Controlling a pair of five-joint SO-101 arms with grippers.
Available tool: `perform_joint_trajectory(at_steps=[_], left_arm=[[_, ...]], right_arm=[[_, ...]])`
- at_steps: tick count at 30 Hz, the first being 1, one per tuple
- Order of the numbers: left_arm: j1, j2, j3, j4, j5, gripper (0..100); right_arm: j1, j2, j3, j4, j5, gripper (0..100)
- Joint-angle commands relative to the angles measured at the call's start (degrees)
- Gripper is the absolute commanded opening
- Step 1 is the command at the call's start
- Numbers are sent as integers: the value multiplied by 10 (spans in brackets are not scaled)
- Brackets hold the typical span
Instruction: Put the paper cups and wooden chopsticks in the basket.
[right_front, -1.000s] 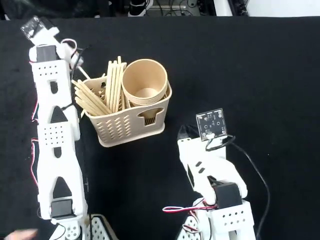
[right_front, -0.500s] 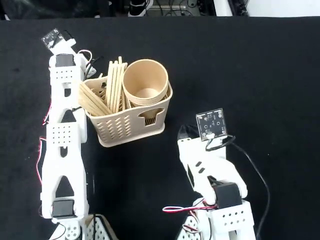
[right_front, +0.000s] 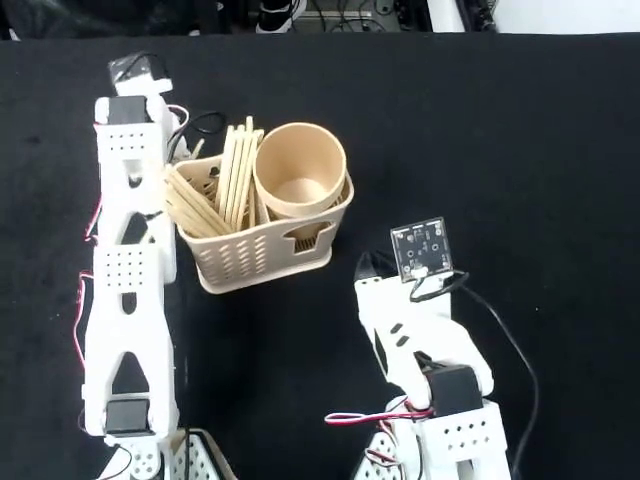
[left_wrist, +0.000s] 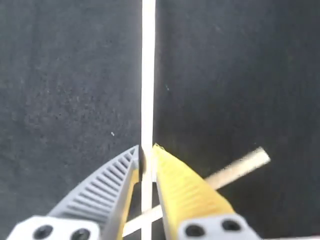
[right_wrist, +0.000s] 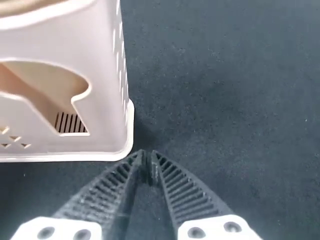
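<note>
At left, the left wrist view shows the left gripper (left_wrist: 146, 160), fingers pinched on one chopstick (left_wrist: 148, 75); a second chopstick (left_wrist: 240, 167) crosses behind it over the table (left_wrist: 60, 75). The high view places the basket (right_front: 262, 255) centrally, holding chopsticks (right_front: 236, 175) and cups (right_front: 300, 170). The right wrist view shows the right gripper (right_wrist: 148, 162), fingers together and empty, just beside the basket's corner.

The black table cover (right_front: 520, 130) is matt, faintly fuzzy cloth. The beige slotted basket (right_front: 250, 262) is smooth plastic — slightly glossy. The tan cups (right_front: 300, 170) are matt paper, the pale chopsticks (right_front: 237, 175) bare wood. The left gripper (left_wrist: 146, 152) has ridged matt plastic fingers (left_wrist: 177, 187).
</note>
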Motion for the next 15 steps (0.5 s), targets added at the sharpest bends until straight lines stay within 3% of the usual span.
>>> perform_joint_trajectory(at_steps=[1, 9, 15], left_arm=[[14, -113, 101, 6, -97, 29], [13, -294, 360, -4, -188, 29], [-44, -301, 386, -55, -231, 29]], right_arm=[[-4, -6, -3, -11, 6, 28], [-4, -6, -4, -11, 6, 28], [-4, -6, -4, -11, 6, 28]])
